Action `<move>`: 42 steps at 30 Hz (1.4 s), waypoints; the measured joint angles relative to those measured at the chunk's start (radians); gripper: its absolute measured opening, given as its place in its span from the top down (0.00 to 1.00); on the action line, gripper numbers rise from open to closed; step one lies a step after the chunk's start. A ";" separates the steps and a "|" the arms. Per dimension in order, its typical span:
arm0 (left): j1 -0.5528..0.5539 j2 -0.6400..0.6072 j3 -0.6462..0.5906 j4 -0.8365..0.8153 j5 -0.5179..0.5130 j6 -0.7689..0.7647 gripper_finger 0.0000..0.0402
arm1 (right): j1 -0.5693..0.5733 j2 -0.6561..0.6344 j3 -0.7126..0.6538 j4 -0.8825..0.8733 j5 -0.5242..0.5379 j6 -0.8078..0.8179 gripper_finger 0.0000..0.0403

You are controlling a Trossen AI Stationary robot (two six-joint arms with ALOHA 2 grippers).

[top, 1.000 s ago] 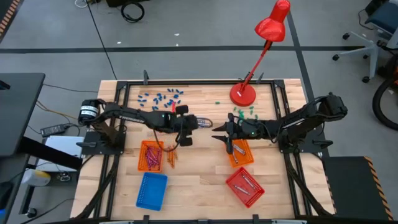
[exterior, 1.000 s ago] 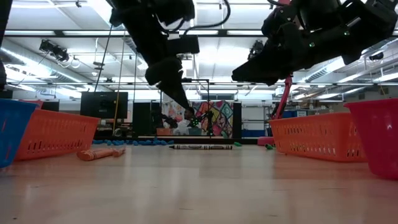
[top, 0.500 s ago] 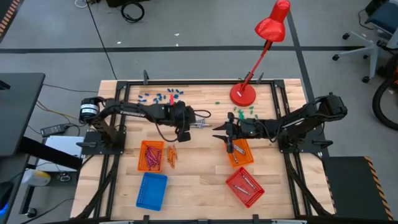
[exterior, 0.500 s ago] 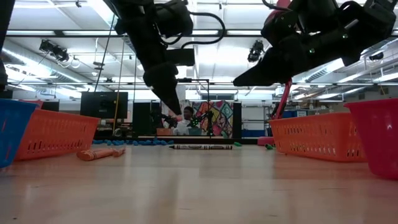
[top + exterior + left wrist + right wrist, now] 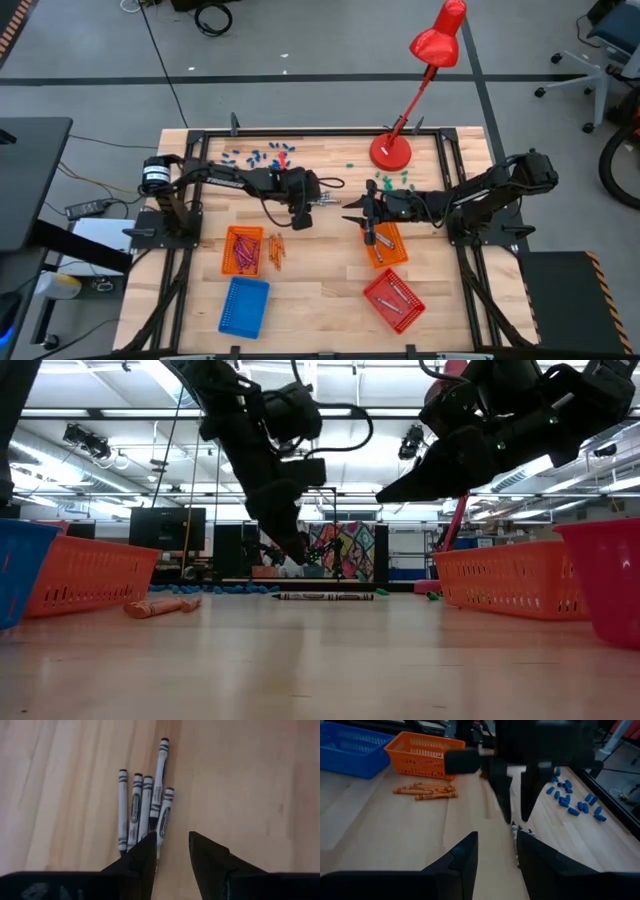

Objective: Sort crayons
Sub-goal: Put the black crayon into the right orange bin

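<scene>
Left gripper [image 5: 172, 851] poised open over a cluster of thin grey-silver paper-wrapped crayons [image 5: 144, 807] mid-table.
The crayons lie flat, side by side, long axes running away from the fingers. Since a second ago the left arm has moved down; the right gripper [image 5: 496, 852], open and empty, hovers opposite.

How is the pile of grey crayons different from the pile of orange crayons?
The grey crayons lie out on the bare wood under the left gripper; the orange crayons lie right beside the orange basket. The grey crayons have no basket near them. Both piles lie flat in loose bunches on the table, outside any basket.
</scene>
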 joint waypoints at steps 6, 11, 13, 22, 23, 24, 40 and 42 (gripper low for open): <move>0.007 0.055 0.001 0.054 -0.017 0.004 0.69 | 0.000 0.000 0.000 -0.008 0.000 0.005 0.65; 0.008 0.074 -0.002 0.048 -0.046 0.022 0.69 | 0.000 0.000 0.000 -0.014 0.000 0.005 0.65; 0.007 0.084 -0.002 0.056 -0.047 0.034 0.69 | 0.000 0.000 0.000 -0.014 0.000 0.005 0.65; 0.007 0.115 -0.002 0.049 -0.047 0.050 0.69 | 0.000 0.000 0.000 -0.017 0.000 0.006 0.65; 0.006 0.121 -0.002 0.048 -0.046 0.050 0.69 | 0.000 0.000 0.000 -0.017 0.000 0.006 0.65; 0.006 0.126 -0.001 0.050 -0.046 0.050 0.69 | 0.000 0.000 0.000 -0.017 0.000 0.006 0.65; 0.016 0.141 0.000 0.030 0.032 0.048 0.79 | 0.000 0.000 0.000 -0.017 0.000 0.001 0.65; 0.016 0.141 0.000 0.029 0.033 0.050 0.82 | 0.000 0.000 0.000 -0.018 0.000 0.001 0.65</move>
